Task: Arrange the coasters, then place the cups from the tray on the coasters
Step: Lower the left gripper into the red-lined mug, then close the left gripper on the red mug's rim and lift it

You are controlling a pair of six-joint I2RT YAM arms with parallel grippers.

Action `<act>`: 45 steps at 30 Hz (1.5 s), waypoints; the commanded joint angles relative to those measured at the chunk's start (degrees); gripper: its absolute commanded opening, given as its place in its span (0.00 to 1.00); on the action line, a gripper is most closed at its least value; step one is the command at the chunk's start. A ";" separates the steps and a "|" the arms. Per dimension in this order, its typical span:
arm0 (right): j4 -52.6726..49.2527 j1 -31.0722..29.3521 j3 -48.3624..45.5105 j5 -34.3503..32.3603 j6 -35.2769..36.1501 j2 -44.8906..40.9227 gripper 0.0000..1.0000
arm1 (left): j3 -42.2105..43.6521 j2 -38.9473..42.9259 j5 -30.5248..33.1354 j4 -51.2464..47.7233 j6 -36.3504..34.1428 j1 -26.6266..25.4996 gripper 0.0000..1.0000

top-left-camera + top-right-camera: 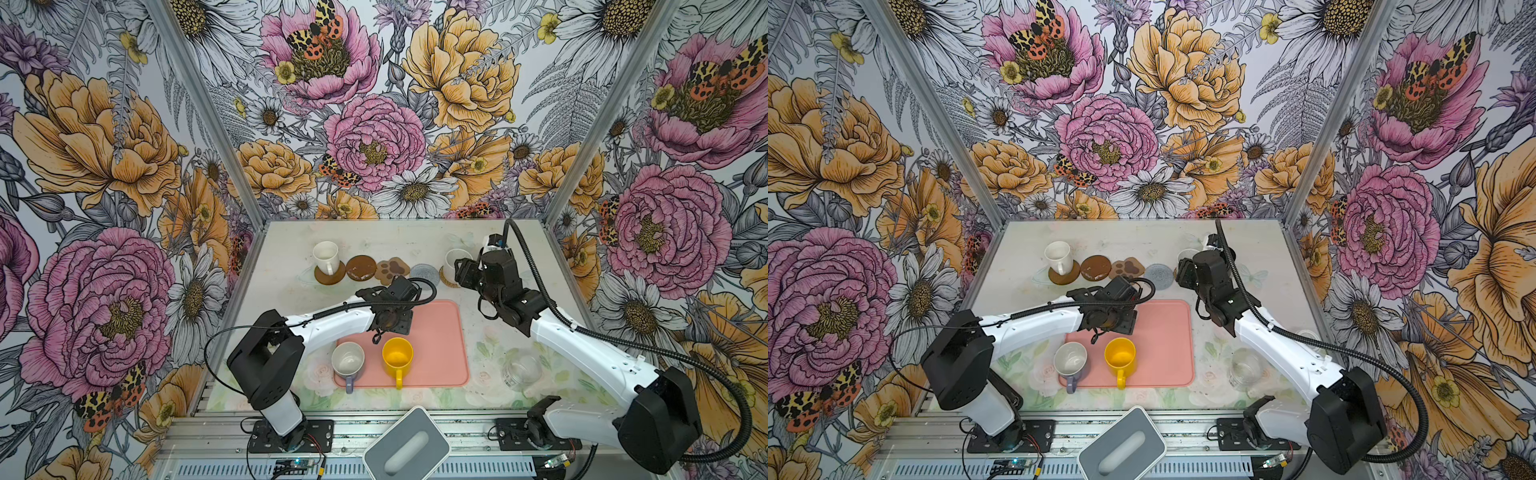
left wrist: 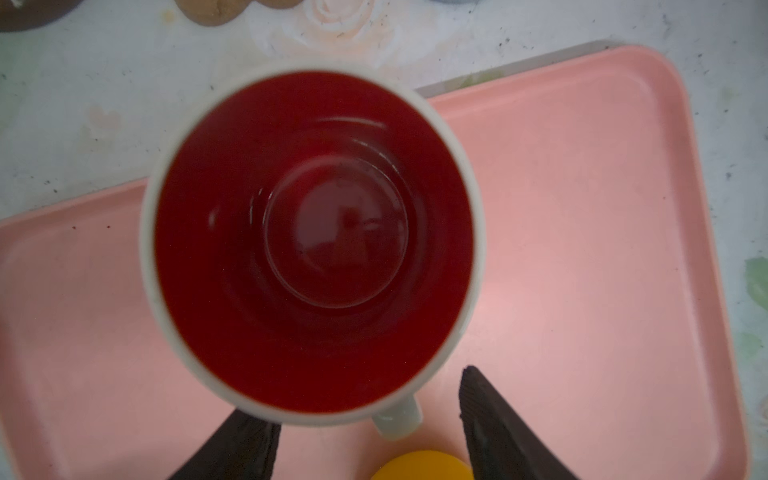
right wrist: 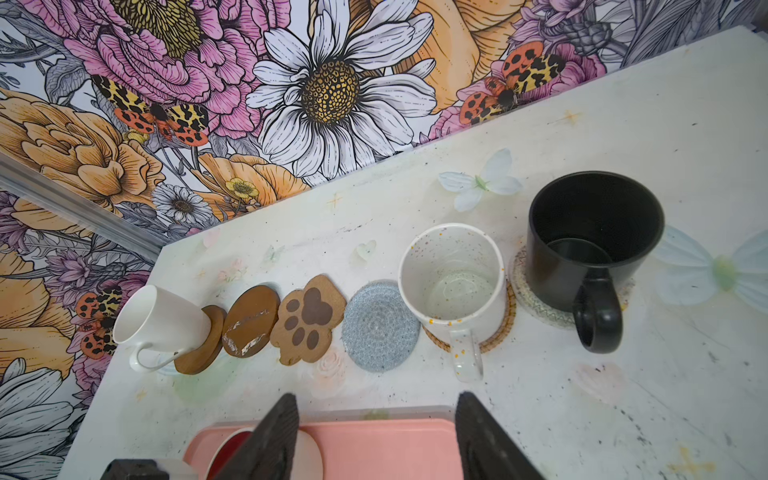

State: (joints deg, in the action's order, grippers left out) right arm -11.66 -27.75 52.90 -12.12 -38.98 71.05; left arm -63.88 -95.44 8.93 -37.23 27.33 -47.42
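Observation:
My left gripper (image 2: pixel 370 399) hangs open over the back left of the pink tray (image 1: pixel 440 340), its fingers either side of the handle of the white cup with red inside (image 2: pixel 313 245). The lavender cup (image 1: pixel 348 361) and yellow cup (image 1: pixel 397 355) stand at the tray's front. The coasters lie in a row behind: a brown disc (image 1: pixel 332 279) under the white cup (image 1: pixel 325 257), a bare brown disc (image 1: pixel 360 268), a paw print (image 1: pixel 392 270) and a grey-blue round (image 3: pixel 380 328). The speckled cup (image 3: pixel 453 274) and black cup (image 3: pixel 594 232) stand on woven rounds. My right gripper (image 3: pixel 377 397) is open and empty above the tray's far edge.
A clear glass jar (image 1: pixel 521 370) stands on the table right of the tray, under my right arm. A grey box (image 1: pixel 407 446) sits at the front edge. Flowered walls close in the back and both sides.

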 commanded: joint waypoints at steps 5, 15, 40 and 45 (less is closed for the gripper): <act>0.85 0.81 0.05 0.28 0.40 1.01 0.63 | -2.04 -2.52 2.64 0.22 1.22 0.07 0.57; 0.85 1.27 0.07 0.77 0.23 1.62 0.62 | -2.94 -4.41 5.08 0.23 0.88 0.62 0.48; 0.84 1.72 0.54 1.86 0.13 2.95 0.63 | -4.00 -1.23 7.48 0.19 0.62 1.15 0.00; 0.85 1.70 0.60 1.88 0.13 3.02 0.62 | -4.16 0.15 8.91 0.23 0.63 1.23 0.00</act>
State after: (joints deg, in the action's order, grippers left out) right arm -11.66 -26.52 52.90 -10.61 -39.00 73.32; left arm -65.63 -99.26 13.39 -39.79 28.14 -46.96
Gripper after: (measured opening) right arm 0.624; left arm 0.170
